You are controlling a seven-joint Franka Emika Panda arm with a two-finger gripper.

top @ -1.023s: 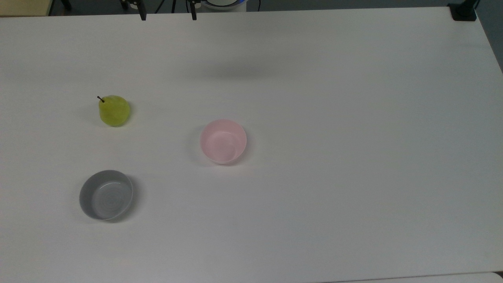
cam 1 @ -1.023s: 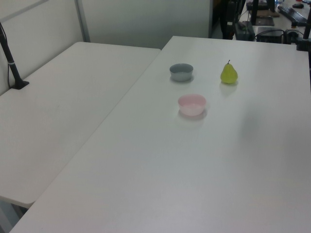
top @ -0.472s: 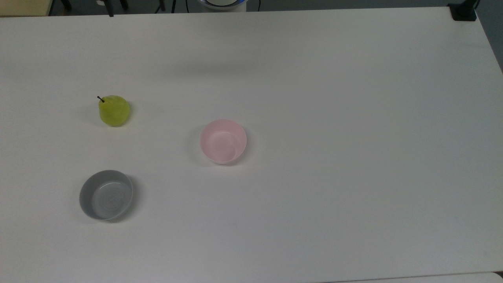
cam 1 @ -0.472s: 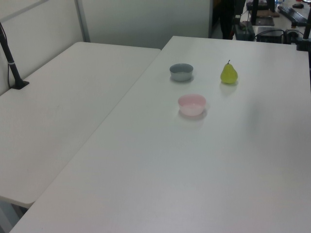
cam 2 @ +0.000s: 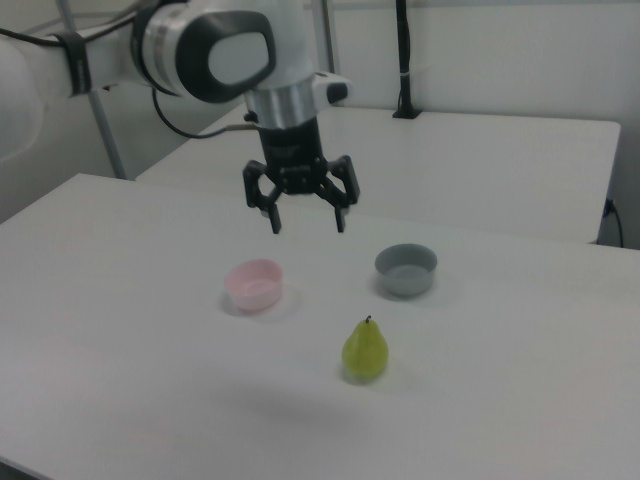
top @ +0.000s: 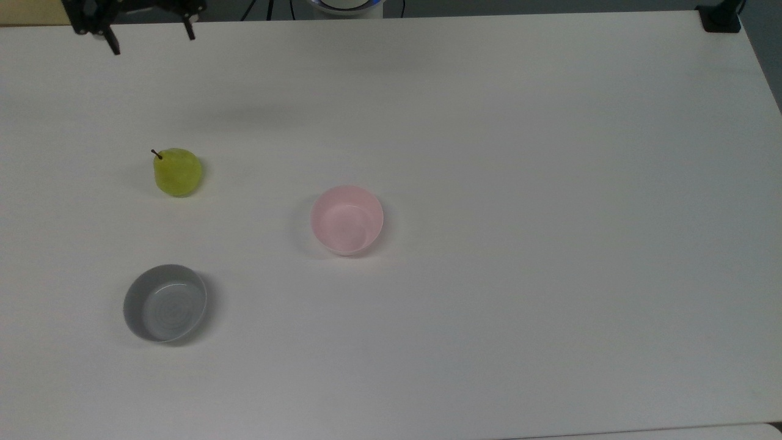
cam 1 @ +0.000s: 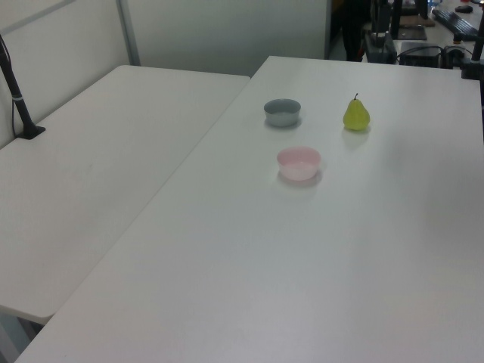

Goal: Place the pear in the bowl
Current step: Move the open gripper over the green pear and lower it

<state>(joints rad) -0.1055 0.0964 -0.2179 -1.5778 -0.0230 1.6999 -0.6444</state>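
In the top view, left to right, you see the black two-finger gripper (top: pixel 151 38) spread wide and holding nothing, high above the white table (top: pixel 550 183). The small yellow-green pear (top: pixel 177 172) stands upright on the table, apart from the pale pink round bowl (top: pixel 347 220) to its right. A grey round bowl (top: pixel 165 302) sits nearer the bottom edge.

We see a grey bowl (top: pixel 165 303) standing upright on the white table (top: pixel 550 183), at about seven o'clock in the top view. In the left view, a second white table (cam 1: pixel 98 166) stands beside it, at nine o'clock, with a black clamp post (cam 1: pixel 19 98) on its edge.
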